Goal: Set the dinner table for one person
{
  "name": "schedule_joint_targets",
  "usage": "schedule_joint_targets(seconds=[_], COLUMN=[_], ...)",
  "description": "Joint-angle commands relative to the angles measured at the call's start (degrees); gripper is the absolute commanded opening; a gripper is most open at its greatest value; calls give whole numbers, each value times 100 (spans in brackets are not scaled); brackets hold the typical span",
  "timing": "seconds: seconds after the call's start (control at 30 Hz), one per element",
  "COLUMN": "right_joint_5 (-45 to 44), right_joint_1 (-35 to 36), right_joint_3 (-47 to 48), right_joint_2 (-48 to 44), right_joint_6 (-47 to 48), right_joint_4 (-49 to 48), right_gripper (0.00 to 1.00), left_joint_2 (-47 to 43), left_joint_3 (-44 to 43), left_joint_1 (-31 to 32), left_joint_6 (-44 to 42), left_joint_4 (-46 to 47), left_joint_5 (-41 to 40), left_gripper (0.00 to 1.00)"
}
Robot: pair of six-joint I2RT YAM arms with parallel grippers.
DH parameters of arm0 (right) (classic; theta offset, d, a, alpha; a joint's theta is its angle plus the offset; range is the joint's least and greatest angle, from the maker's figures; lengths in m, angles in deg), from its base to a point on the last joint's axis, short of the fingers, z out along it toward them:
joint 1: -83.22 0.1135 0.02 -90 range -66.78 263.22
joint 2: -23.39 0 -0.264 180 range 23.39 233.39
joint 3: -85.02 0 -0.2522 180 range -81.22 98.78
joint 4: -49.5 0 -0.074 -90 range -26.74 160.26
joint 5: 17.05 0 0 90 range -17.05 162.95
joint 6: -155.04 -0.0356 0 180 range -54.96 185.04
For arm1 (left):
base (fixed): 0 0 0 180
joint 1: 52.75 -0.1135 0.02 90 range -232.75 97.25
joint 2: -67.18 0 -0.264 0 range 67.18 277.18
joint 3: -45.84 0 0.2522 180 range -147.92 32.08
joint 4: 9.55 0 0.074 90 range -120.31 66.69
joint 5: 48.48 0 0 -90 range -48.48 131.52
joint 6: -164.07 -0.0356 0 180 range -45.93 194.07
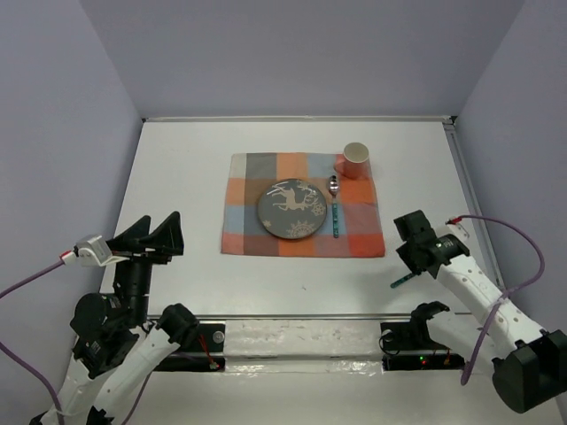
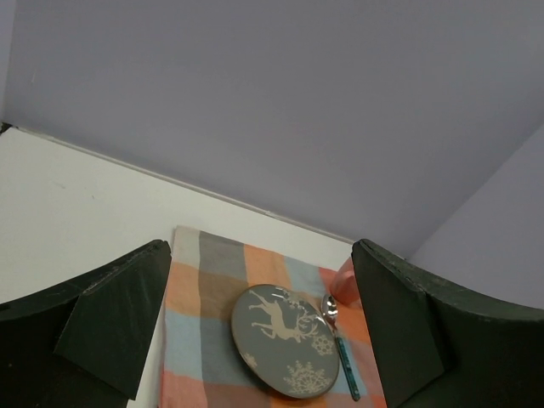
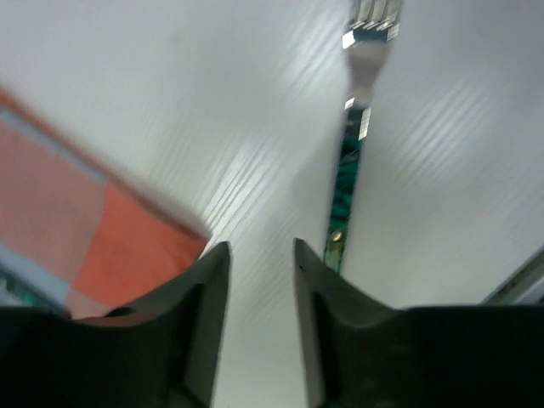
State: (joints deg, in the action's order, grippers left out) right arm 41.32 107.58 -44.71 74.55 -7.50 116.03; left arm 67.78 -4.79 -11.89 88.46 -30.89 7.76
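Observation:
The white dinner table carries an orange, blue and grey checked cloth. On the cloth are a grey plate with a deer design, a teal-handled spoon just right of it, and a pink cup at the far right corner. A teal-handled fork lies on the bare table right of the cloth's near corner. In the right wrist view the fork lies just outside the right finger of my right gripper. That gripper is open, empty and low over the table. My left gripper is open and empty, raised at the near left.
The left wrist view shows the plate, spoon, cup and cloth between its wide fingers. A raised rail runs along the table's near edge by the arm bases. Grey walls close the far and side edges.

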Motion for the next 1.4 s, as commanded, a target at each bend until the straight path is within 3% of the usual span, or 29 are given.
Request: schedule_joint_targets(seconds=[0.0, 0.23, 0.4, 0.63, 0.87, 1.03, 1.17, 1.27, 1.37], right_joint_5=[-255, -263, 333, 825, 1441, 1406, 1144, 783, 265], right_joint_1=[-1282, -2285, -2612, -2612, -2559, -2506, -2506, -2322, -1299], right_joint_3=[110, 295, 418, 269, -276, -162, -4, 294, 1153], right_joint_2=[201, 965, 1748, 1782, 2065, 1960, 1662, 1187, 774], right_joint_6=[106, 363, 162, 599, 723, 854, 1030, 1249, 1854], right_joint_4=[401, 260, 75, -285, -1128, -1208, -1130, -989, -996], right_gripper=[48, 72, 65, 62, 52, 30, 0, 0, 0], left_joint_2=[-1018, -1168, -1176, -1176, -1168, -1115, -1080, -1062, -983], left_joint_3=[-84, -172, -225, -251, -251, -234, -225, -207, -190], left_joint_1=[124, 369, 554, 695, 686, 660, 642, 634, 625], left_joint_6=[-51, 20, 72, 72, 90, 81, 64, 64, 55], left_joint_4=[98, -42, -148, -192, -262, -245, -253, -245, -227], left_joint_5=[-210, -316, -351, -360, -465, -509, -518, -562, -544], left_gripper=[99, 99, 99, 99, 99, 99, 99, 99, 99])
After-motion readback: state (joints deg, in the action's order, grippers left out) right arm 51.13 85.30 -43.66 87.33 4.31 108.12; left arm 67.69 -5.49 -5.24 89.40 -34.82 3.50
